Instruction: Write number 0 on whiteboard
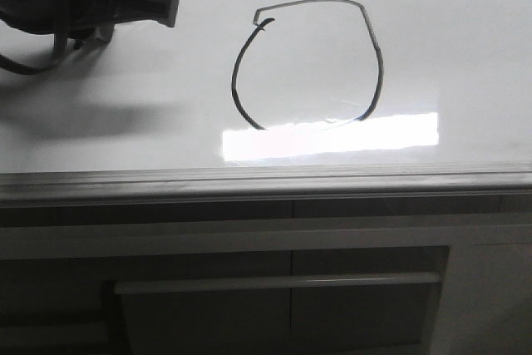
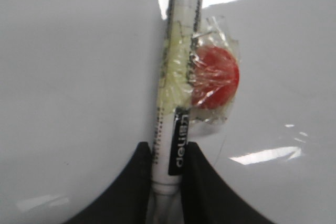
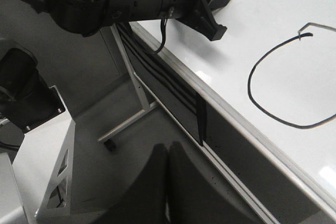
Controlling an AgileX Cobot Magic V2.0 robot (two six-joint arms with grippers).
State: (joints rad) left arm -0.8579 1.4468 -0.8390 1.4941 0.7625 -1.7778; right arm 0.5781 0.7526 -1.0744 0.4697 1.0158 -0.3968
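We find the thin black hand-drawn number 0 (image 1: 307,64) complete at the centre of the large glossy white whiteboard (image 1: 465,56), its lower edge touching a bright rectangular glare patch (image 1: 332,135). The left hand (image 2: 167,174) sits at the board's upper left, clamped on a white marker pen (image 2: 176,77) bearing a taped red disc (image 2: 215,77). The right hand (image 3: 167,182) hangs off the board beside its grey edge rail (image 3: 247,129), fingers pressed together.

Black loop on glossy white

The number 0 (image 1: 306,64) is thin black; the whiteboard (image 1: 465,56) plain white, grey-railed; the marker (image 2: 174,103) white with a red disc (image 2: 215,77).
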